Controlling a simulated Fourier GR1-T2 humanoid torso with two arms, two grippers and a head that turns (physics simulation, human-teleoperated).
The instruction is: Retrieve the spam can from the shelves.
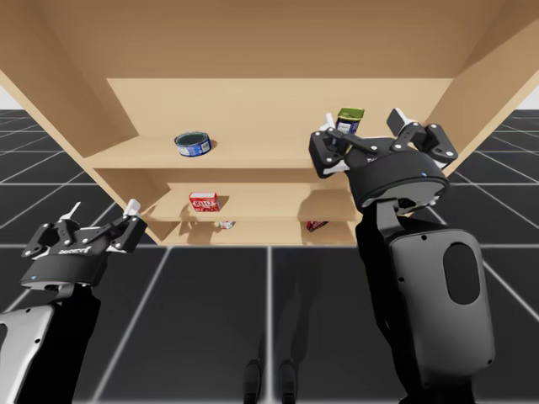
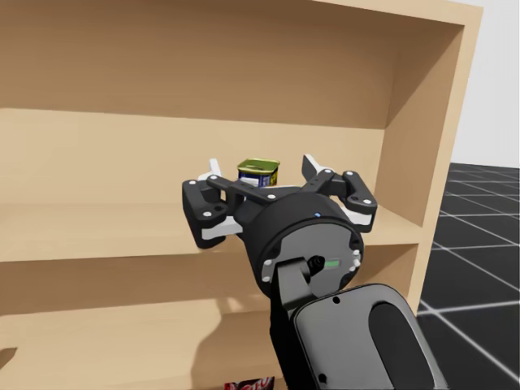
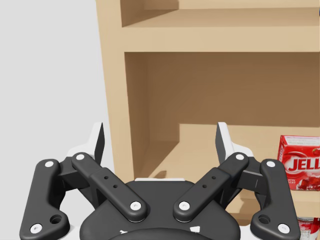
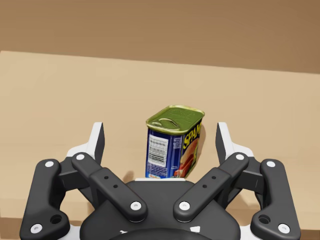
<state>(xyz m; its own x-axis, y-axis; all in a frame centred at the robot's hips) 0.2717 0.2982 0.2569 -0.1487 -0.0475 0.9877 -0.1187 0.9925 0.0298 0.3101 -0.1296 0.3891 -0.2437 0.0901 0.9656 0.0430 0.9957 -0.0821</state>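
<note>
The spam can (image 4: 174,142) is a blue rectangular can with a gold pull-tab lid. It stands upright on the upper shelf (image 1: 253,156), toward its right end. My right gripper (image 4: 160,129) is open just in front of it. The can sits ahead of the palm, in line with the gap between the fingers, and neither finger touches it. In the high view the spam can (image 1: 350,119) shows behind the right gripper (image 1: 362,119). In the head view the spam can (image 2: 259,172) peeks over the right gripper (image 2: 262,163). My left gripper (image 1: 104,207) is open and holds nothing, low at the left, outside the shelves.
A round blue tin (image 1: 193,143) sits on the upper shelf at the left. A red box (image 1: 203,201) stands on the middle shelf, and that red box (image 3: 300,162) is ahead and to the side of my left gripper (image 3: 160,129). Small packets (image 1: 316,225) lie lower down. The shelf's right wall (image 2: 422,162) stands well clear of the can.
</note>
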